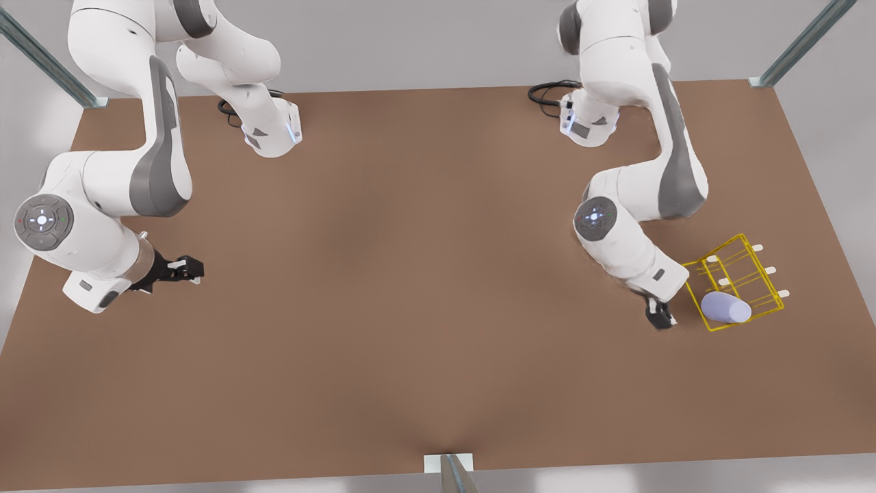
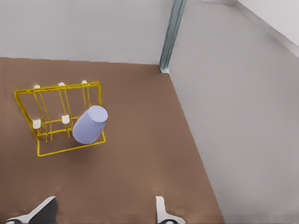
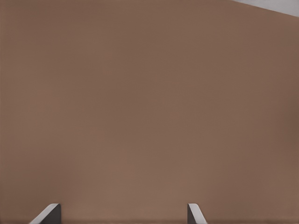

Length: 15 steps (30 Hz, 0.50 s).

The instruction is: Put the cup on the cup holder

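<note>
The lavender-blue cup (image 1: 725,307) (image 2: 90,124) rests tilted on the yellow wire cup holder (image 1: 744,237) (image 2: 70,148), at the holder's front corner, with its closed end up; the prong under it is hidden. Several white-capped prongs stand free beside it. My left gripper (image 1: 662,316) (image 2: 103,204) hangs open just off the holder toward the front view's left, apart from the cup and with nothing between its fingers. At the front view's far left my right gripper (image 1: 191,269) (image 3: 122,208) waits open above bare table.
The brown table (image 1: 410,274) stretches wide between the two arms. The holder stands near the table's edge on the front view's right. A metal post (image 2: 170,37) rises at the table's corner beyond the holder. Arm bases and cables sit along the back.
</note>
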Tool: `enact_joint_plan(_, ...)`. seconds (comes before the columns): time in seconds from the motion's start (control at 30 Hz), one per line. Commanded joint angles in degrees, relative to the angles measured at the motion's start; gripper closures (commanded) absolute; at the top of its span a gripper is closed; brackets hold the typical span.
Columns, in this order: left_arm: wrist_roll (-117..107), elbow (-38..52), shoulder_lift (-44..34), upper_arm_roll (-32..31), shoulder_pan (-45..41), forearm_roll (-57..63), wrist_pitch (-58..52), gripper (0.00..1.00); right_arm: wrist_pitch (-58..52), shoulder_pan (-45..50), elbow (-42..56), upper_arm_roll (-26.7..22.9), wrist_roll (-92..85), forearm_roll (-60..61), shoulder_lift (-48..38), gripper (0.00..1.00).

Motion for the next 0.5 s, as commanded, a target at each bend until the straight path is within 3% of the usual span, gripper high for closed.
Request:
enact_joint_plan(0.0, 82.2, 4.5, -5.0, -2.3, 1.3, -12.9, -35.5, 0.00, 0.0, 0.0, 0.1, 0.0, -0.2, 0.0, 0.0, 0.00)
enact_joint_plan(0.03, 98.6, 6.6, -8.0, -17.5, 12.5, -9.9, -39.1, 0.00, 0.0, 0.0, 0.1, 0.0, -0.2, 0.1, 0.0, 0.00)
enact_joint_plan(0.07, 99.3, 10.6, -10.7, -40.9, 30.8, -7.8, -40.4, 0.00, 0.0, 0.0, 0.1, 0.0, -0.2, 0.1, 0.0, 0.00)
enact_joint_plan(0.1, 99.8, 9.4, -13.3, -55.1, 43.5, -6.7, -38.6, 0.00, 0.0, 0.0, 0.0, 0.0, -0.2, 0.0, 0.0, 0.00)
enact_joint_plan(0.13, 119.1, 4.1, -15.1, -55.4, 45.1, -4.1, -31.2, 0.00, 0.0, 0.0, 0.1, 0.0, -0.1, 0.0, 0.0, 0.00)
enact_joint_plan(0.17, 123.1, 3.3, -14.9, -55.4, 46.3, -8.3, -28.3, 0.00, 0.0, 0.0, 0.1, 0.0, -0.1, 0.0, 0.0, 0.00)
enact_joint_plan(0.27, 107.1, 9.9, -13.7, -54.5, 46.3, -11.5, -33.9, 0.00, 0.1, 0.0, 0.1, 0.0, -0.1, 0.0, 0.0, 0.00)
enact_joint_plan(0.33, 105.0, 8.7, -14.9, -54.3, 46.3, -11.3, -33.3, 0.00, 1.4, -0.4, 0.1, 0.0, -0.1, 0.2, 0.5, 0.00)
enact_joint_plan(0.37, 103.1, 3.0, -18.1, -53.4, 46.2, -11.9, -28.6, 0.00, 3.3, -1.0, 0.2, 0.0, -0.2, 0.3, 1.2, 0.00)
enact_joint_plan(0.47, 103.0, 6.1, -15.2, -52.7, 46.3, -12.7, -32.0, 0.00, 3.7, -1.0, 0.3, 0.0, -0.2, 0.3, 1.2, 0.00)
